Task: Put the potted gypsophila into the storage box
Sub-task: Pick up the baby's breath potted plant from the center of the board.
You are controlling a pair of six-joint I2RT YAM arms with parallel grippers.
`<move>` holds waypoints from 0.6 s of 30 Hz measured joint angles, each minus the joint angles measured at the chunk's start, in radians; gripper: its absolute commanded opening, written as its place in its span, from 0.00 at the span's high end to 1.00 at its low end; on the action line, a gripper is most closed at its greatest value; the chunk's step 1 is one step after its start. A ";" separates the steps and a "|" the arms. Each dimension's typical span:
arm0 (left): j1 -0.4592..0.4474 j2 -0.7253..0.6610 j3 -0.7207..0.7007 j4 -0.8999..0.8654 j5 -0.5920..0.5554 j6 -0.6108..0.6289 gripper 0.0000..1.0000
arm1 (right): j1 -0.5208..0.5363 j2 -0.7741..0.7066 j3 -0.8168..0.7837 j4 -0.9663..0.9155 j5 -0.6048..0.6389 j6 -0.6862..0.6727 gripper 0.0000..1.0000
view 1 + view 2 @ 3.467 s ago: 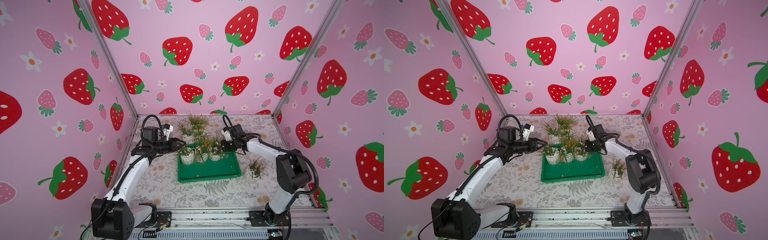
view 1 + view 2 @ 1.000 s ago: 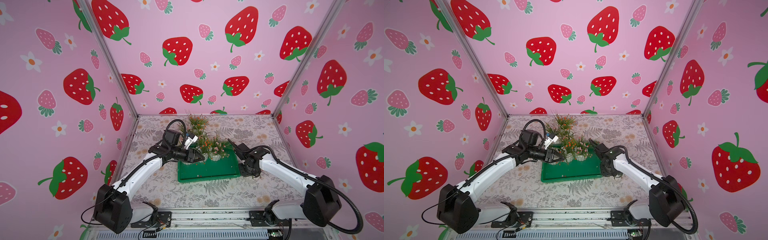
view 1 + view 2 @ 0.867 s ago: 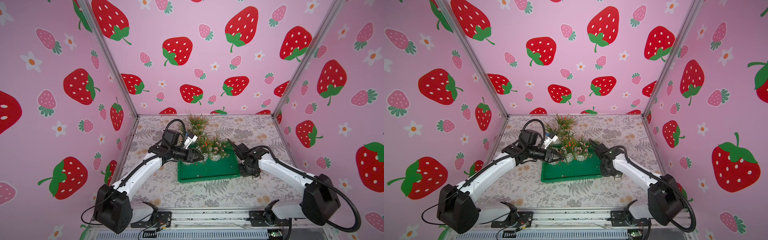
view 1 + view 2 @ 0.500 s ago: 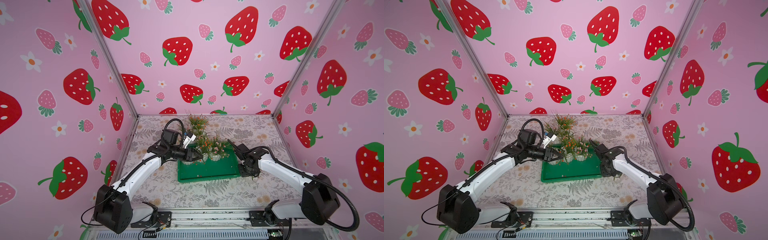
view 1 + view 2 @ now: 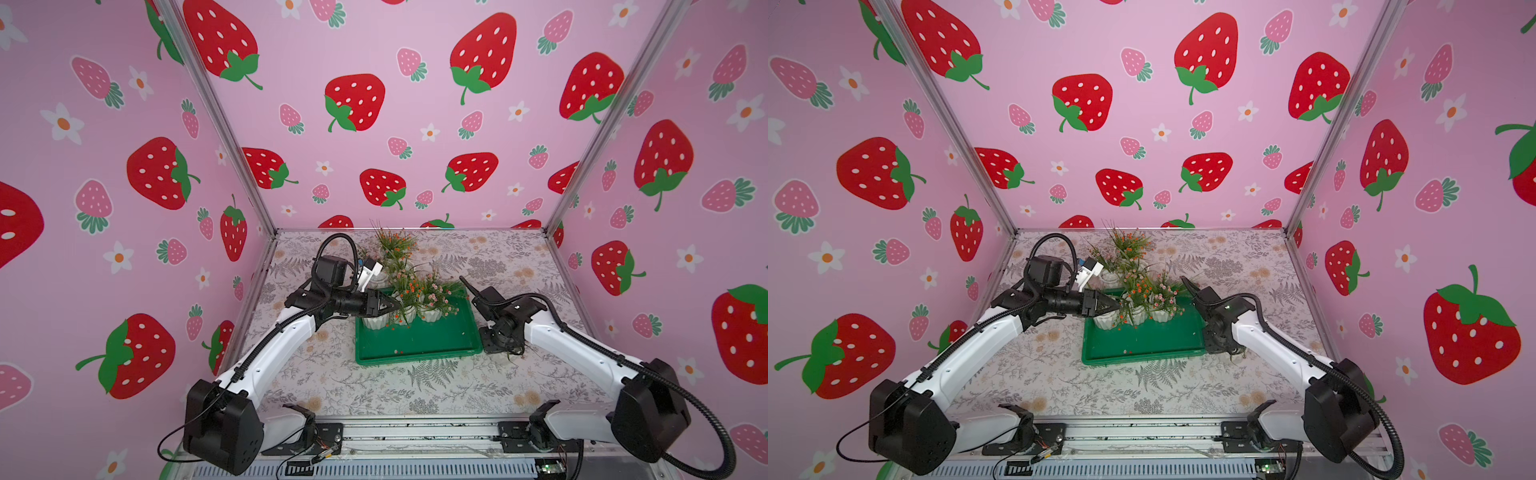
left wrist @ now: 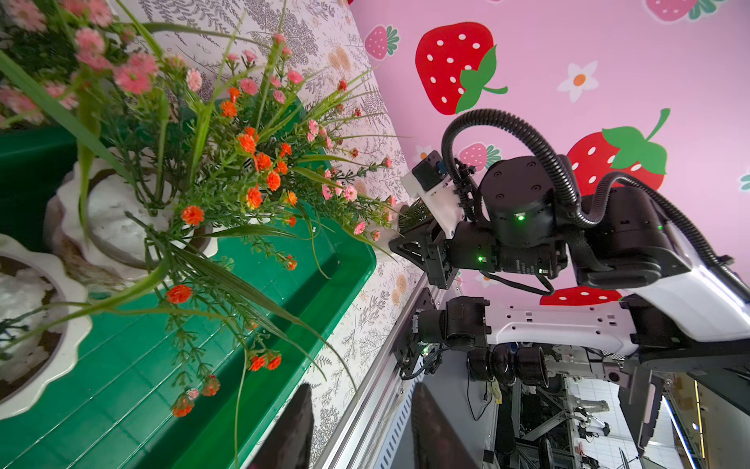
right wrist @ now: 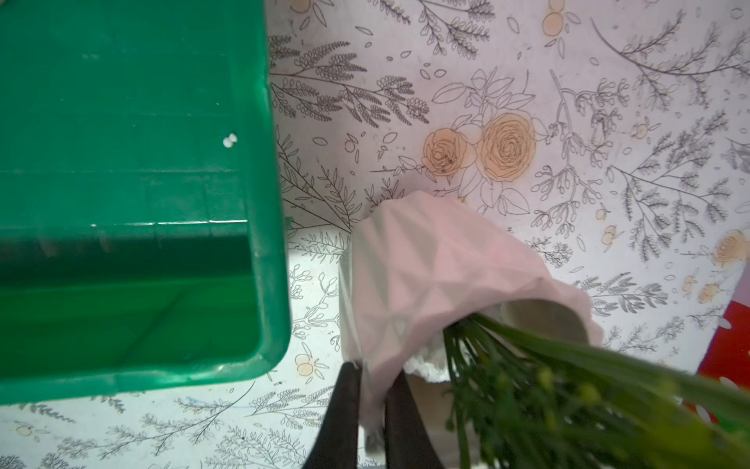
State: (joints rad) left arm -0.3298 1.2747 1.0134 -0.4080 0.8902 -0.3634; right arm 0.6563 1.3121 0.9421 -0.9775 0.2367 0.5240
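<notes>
The potted gypsophila (image 7: 438,284) has a pale faceted pot and green stems. It leans over the tablecloth just outside the near right corner of the storage box (image 7: 264,203), a shallow green tray. My right gripper (image 7: 373,406) is shut on the pot's rim. In both top views this gripper (image 5: 496,345) (image 5: 1221,345) hides the pot. My left gripper (image 6: 361,434) is open and holds nothing. In a top view it (image 5: 388,305) hovers at the far left of the storage box (image 5: 415,359), next to the flower pots standing there.
Three white pots of orange and pink flowers (image 5: 405,313) stand in the tray's far half. Another plant (image 5: 392,245) stands behind the tray near the back wall. Pink walls close in three sides; a metal rail (image 5: 415,432) runs along the front.
Since the oldest frames the right arm has swung from behind the tray to the pot beside its right corner. The left gripper has come in over the tray. In the last second both barely moved.
</notes>
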 measured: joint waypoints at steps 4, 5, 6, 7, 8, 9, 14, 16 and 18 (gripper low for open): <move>0.000 -0.005 0.000 0.000 -0.001 0.000 0.58 | 0.000 -0.006 0.027 -0.026 0.026 -0.005 1.00; 0.000 -0.007 0.000 0.000 -0.001 0.000 0.57 | 0.000 -0.009 0.036 -0.035 0.032 -0.006 1.00; 0.000 -0.010 0.000 0.000 -0.001 0.000 0.58 | 0.000 -0.012 0.045 -0.043 0.036 -0.010 1.00; 0.000 -0.011 0.000 0.000 0.000 0.000 0.58 | 0.000 -0.015 0.056 -0.051 0.040 -0.013 1.00; 0.000 -0.012 0.000 0.000 -0.001 0.000 0.57 | 0.000 -0.020 0.071 -0.062 0.043 -0.018 1.00; 0.000 -0.012 0.000 0.000 -0.001 0.000 0.58 | 0.000 -0.026 0.089 -0.072 0.046 -0.024 1.00; 0.001 -0.018 0.000 -0.002 -0.022 0.000 0.58 | 0.010 -0.058 0.192 -0.111 0.055 -0.060 1.00; 0.005 -0.029 0.000 -0.005 -0.039 0.000 0.58 | 0.019 -0.062 0.230 -0.120 0.056 -0.076 1.00; 0.013 -0.040 0.000 -0.011 -0.053 0.000 0.58 | 0.032 -0.061 0.261 -0.123 0.055 -0.098 1.00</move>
State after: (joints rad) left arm -0.3172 1.2346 1.0134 -0.4194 0.8371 -0.3637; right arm 0.6888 1.2514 1.2030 -1.1007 0.2916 0.4259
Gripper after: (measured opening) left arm 0.422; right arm 0.118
